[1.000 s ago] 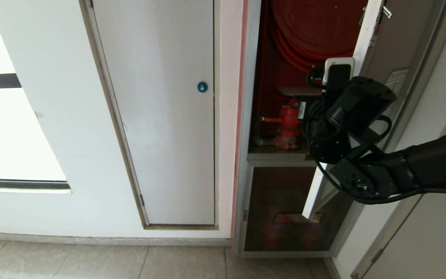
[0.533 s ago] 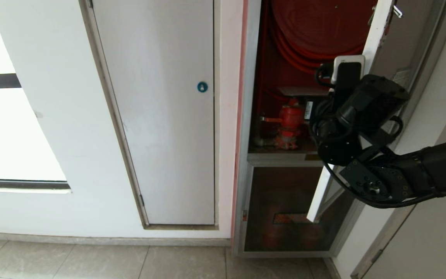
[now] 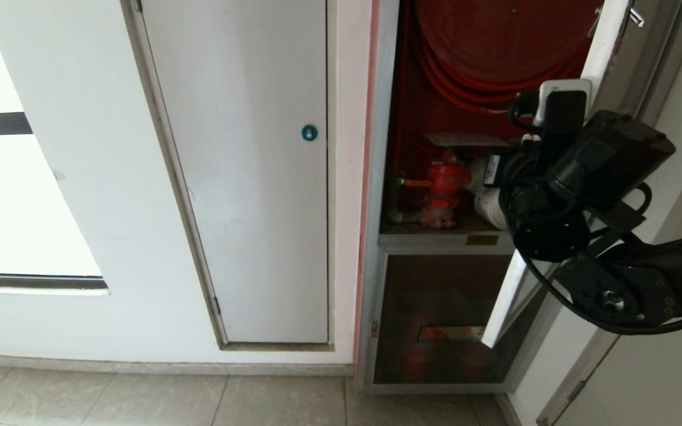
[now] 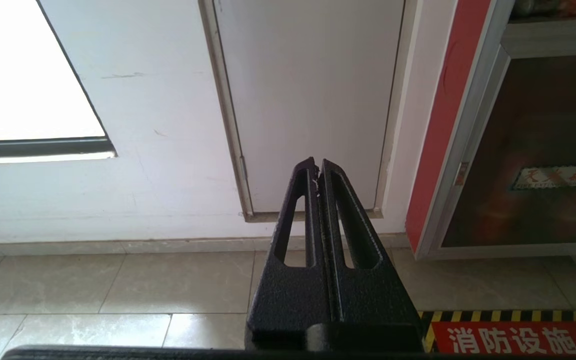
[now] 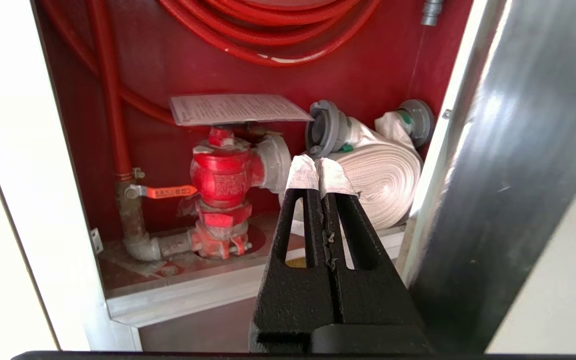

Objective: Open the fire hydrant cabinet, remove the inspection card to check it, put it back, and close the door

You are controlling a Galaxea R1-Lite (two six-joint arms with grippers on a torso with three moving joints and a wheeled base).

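Head view: the door has swung wider than a moment ago, and more of the red inside of the fire hydrant cabinet shows now. The right arm has moved off to the right with it. The white hose roll can now be seen beside the red valve.
Left wrist view: the left gripper is clenched with nothing in it, parked well above the floor, pointing at the white door.
Right wrist view: the right gripper is clenched and empty, just beside the door's silver frame. The inspection card lies flat on top of the red valve, apart from the gripper.
What it means: the door is still being opened. The next job, I think, is reaching in for the card.
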